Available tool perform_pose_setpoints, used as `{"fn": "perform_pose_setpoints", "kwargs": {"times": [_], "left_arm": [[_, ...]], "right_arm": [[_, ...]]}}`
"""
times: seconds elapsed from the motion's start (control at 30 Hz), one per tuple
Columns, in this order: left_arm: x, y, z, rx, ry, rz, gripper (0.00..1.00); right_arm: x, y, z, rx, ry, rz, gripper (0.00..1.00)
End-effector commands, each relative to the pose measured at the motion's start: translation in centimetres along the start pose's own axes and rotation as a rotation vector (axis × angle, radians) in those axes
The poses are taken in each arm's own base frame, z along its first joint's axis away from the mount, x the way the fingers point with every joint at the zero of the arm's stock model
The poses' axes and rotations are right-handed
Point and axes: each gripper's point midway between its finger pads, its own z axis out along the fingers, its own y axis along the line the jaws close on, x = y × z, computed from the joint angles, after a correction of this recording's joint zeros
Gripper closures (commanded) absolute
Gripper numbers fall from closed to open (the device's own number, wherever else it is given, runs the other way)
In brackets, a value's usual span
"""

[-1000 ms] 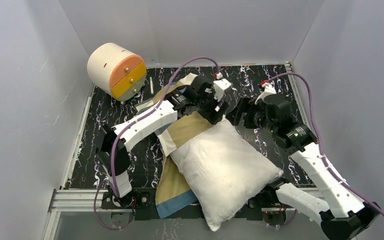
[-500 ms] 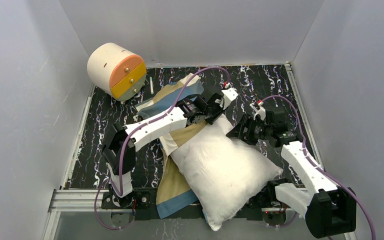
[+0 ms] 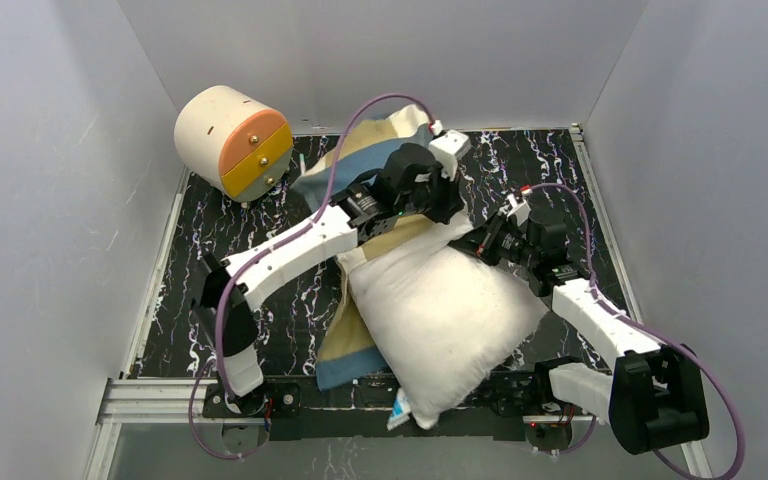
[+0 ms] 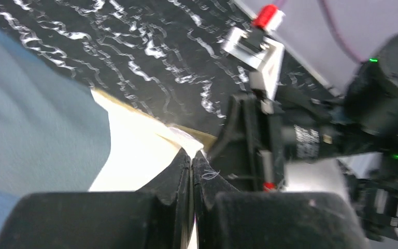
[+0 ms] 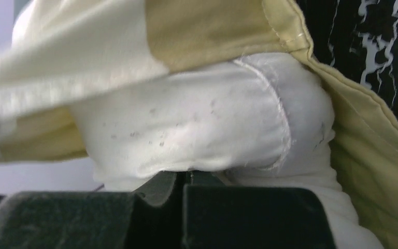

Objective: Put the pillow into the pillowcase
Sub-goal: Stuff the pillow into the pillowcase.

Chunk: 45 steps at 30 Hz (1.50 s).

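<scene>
Pillow (image 3: 440, 320): soft, plump, light; its far corner sits just above the right jaws, with tan case cloth over and beside it.
Case (image 3: 352, 362): thin, limp, slips easily; mostly under the pillow, its hem raised at the left jaws.
Left gripper (image 4: 192, 162): closed, pinching the hem, I judge.
Right gripper (image 5: 182, 179): closed on pillow cloth at the corner.
Hold: hem for case, corner seam for pillow.
Room: table (image 3: 210, 220) stretches beyond both jaws; walls (image 3: 60, 200) close at the sides.
</scene>
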Motion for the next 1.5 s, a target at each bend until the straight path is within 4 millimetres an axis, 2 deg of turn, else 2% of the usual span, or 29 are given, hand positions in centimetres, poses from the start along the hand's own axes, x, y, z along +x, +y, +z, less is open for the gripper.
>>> {"fn": "perform_pose_setpoints", "kwargs": {"times": [0.0,0.1,0.17,0.4,0.5,0.53,0.6,0.7,0.73,0.77,0.8,0.83,0.9,0.97,1.03,1.1,1.17,1.27,1.4,1.47], "left_arm": [[-7.6,-9.3,-7.8,0.417,-0.324,-0.185,1.0],[-4.6,-9.9,-7.3,0.456,-0.252,-0.238,1.0],[-3.7,-10.3,-7.4,0.466,-0.231,-0.251,1.0],[-5.7,-13.1,-10.5,0.633,-0.288,-0.317,1.0],[-4.9,-13.2,-10.6,0.658,-0.253,-0.364,1.0],[-3.6,-12.2,-9.5,0.58,-0.206,-0.335,1.0],[0.2,-7.9,-7.2,0.289,-0.059,-0.219,1.0],[4.4,-0.2,-6.3,-0.102,0.064,-0.088,1.0],[5.1,1.9,-6.4,-0.181,0.098,-0.106,1.0],[6.0,3.1,-5.9,-0.206,0.143,-0.148,1.0],[6.4,3.6,-5.5,-0.194,0.175,-0.184,1.0],[6.4,3.1,-5.0,-0.154,0.189,-0.201,1.0],[5.1,0.6,-3.6,-0.018,0.176,-0.227,0.99],[2.9,-1.3,-2.7,0.086,0.125,-0.256,0.97],[1.4,-1.8,-2.4,0.136,0.102,-0.262,0.92],[0.3,0.9,-2.7,0.095,0.12,-0.26,0.83],[-0.7,4.1,-3.9,0.007,0.114,-0.245,0.67],[-1.0,7.1,-6.3,-0.07,0.085,-0.277,0.48],[1.6,9.0,-8.8,-0.11,0.071,-0.373,0.35],[3.7,10.4,-10.4,-0.152,0.077,-0.421,0.32]], "right_arm": [[-7.5,5.5,0.5,-0.129,-0.284,-0.013,0.99],[-9.4,5.4,-0.1,-0.092,-0.392,0.025,0.99],[-10.5,5.4,-0.3,-0.07,-0.44,0.035,0.99],[-13.0,6.4,-1.2,-0.055,-0.519,0.023,0.99],[-13.6,6.5,-1.7,-0.048,-0.549,0.045,0.99],[-13.7,6.6,-1.9,-0.049,-0.555,0.048,0.99],[-13.8,6.6,-2.4,-0.046,-0.574,0.052,0.99],[-13.8,6.6,-3.3,-0.025,-0.601,0.038,0.99],[-14.0,6.9,-3.5,-0.01,-0.597,0.014,0.99],[-14.1,6.7,-3.5,0.048,-0.575,-0.008,0.99],[-14.0,6.7,-3.2,0.099,-0.53,-0.03,0.99],[-13.7,6.2,-2.9,0.152,-0.479,-0.041,0.99],[-12.8,5.1,-2.3,0.202,-0.41,-0.044,0.99],[-12.0,4.0,-1.9,0.214,-0.381,-0.05,0.91],[-11.0,2.9,-1.7,0.239,-0.344,-0.066,0.77],[-10.3,2.2,-1.6,0.274,-0.282,-0.108,0.63],[-10.3,2.0,-2.2,0.335,-0.238,-0.178,0.52],[-10.3,4.0,-2.7,0.309,-0.175,-0.284,0.42],[-7.9,6.4,-2.1,0.274,-0.051,-0.431,0.33],[-5.9,6.4,-1.7,0.349,0.008,-0.518,0.26]]}}
